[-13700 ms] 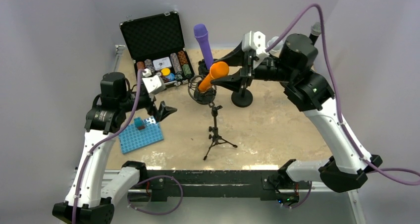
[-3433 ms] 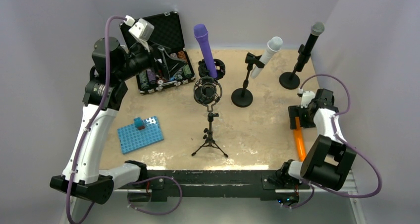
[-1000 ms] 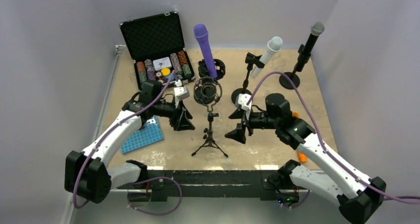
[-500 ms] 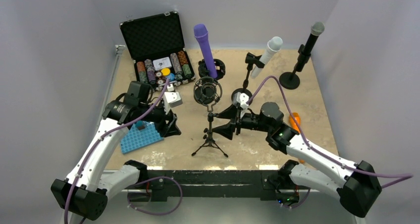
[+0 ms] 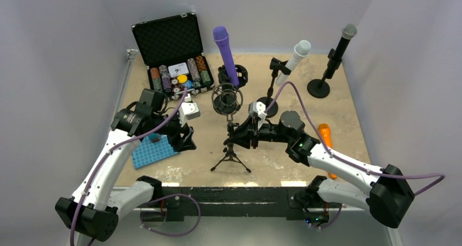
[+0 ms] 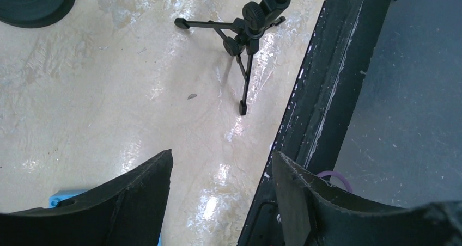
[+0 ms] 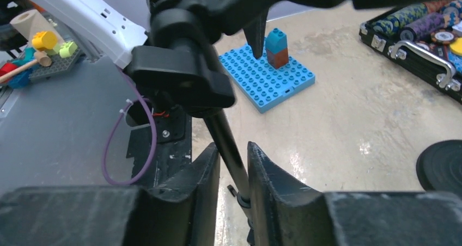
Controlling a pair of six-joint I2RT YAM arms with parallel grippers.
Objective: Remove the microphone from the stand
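Observation:
A black tripod stand (image 5: 231, 149) stands mid-table, its round shock mount (image 5: 227, 100) holding nothing. An orange microphone (image 5: 325, 133) lies flat on the table to the right, apart from both arms. My right gripper (image 5: 235, 134) reaches in from the right and is shut on the tripod's thin pole (image 7: 229, 142); in the right wrist view the pole runs up between the two fingers to a black clamp (image 7: 180, 72). My left gripper (image 5: 188, 140) hovers open left of the tripod, nothing between its fingers (image 6: 222, 153). The tripod's legs (image 6: 245, 44) show beyond it.
An open black case (image 5: 174, 36) of poker chips sits at the back left. A blue brick plate (image 5: 155, 149) lies under my left arm. Purple (image 5: 224, 47), white (image 5: 297, 53) and black (image 5: 339, 44) microphones stand on stands along the back. The black table rail (image 6: 321, 93) runs along the near edge.
My right arm has swung left to the tripod and its jaws have closed round the pole. My left arm drew back to the left, then held still.

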